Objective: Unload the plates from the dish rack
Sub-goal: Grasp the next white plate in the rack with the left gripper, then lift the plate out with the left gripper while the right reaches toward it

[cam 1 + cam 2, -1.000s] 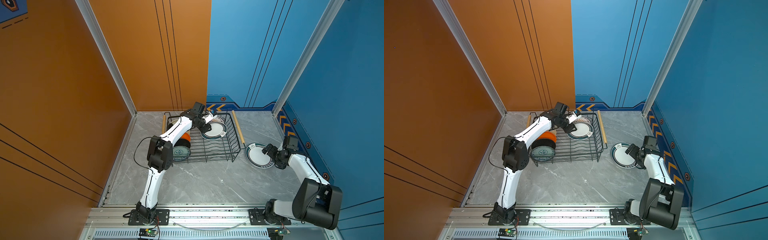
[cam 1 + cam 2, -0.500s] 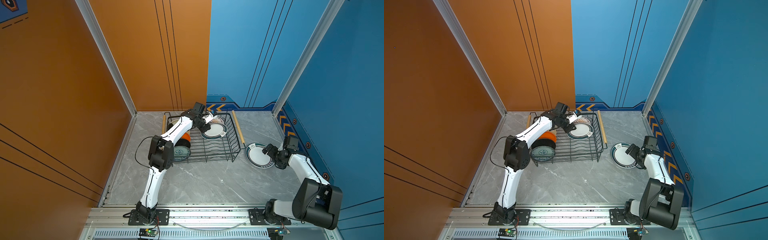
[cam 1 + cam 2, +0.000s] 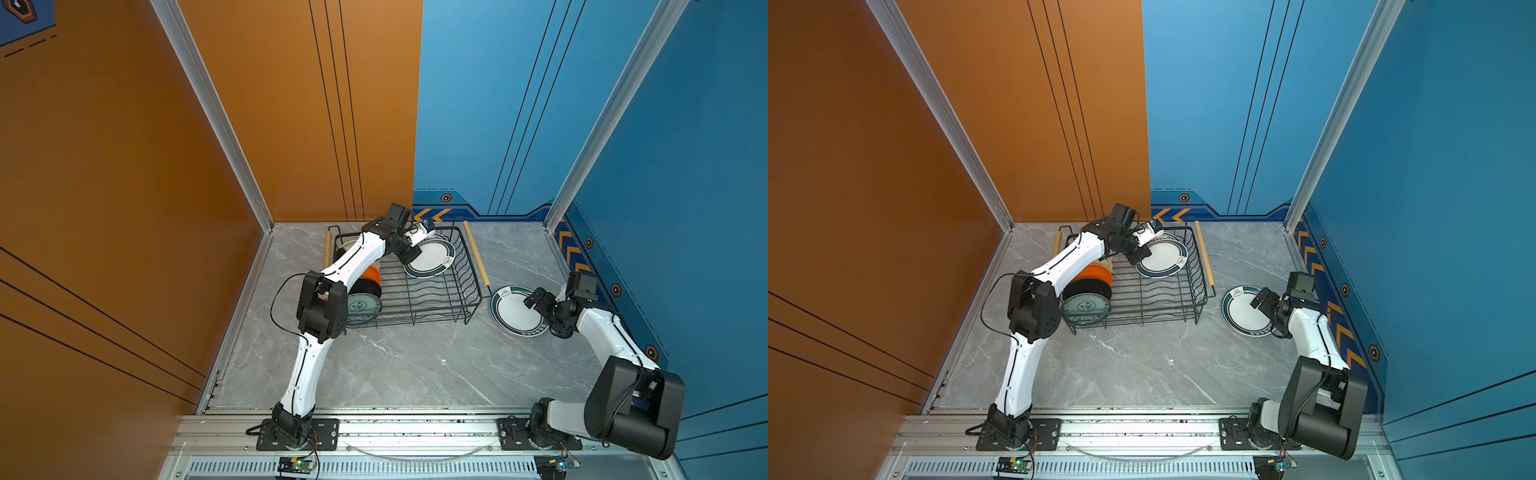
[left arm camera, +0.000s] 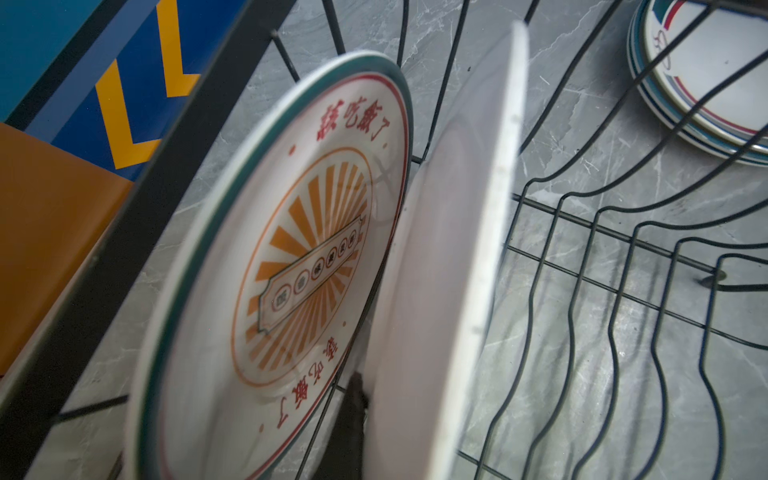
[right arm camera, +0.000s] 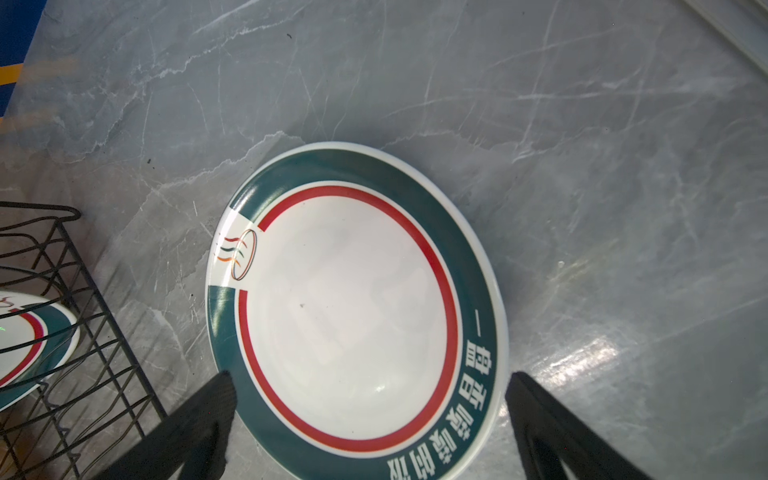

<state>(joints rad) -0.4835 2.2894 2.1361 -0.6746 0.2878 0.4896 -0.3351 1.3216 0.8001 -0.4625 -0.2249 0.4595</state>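
Dish rack [image 3: 419, 312] on grey marble [image 3: 395, 365], orange-blue walls [image 3: 374, 104]; left hand [image 3: 408, 258] grips plate [image 3: 434, 257], right hand [image 3: 535, 297] wide

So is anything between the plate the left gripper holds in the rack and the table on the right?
Yes: the dish rack's end wall and wooden handle stand between the teal-rimmed plate, pinched by the left gripper, and the table plate beneath the open right gripper. Above the rack nothing visible blocks a lift.
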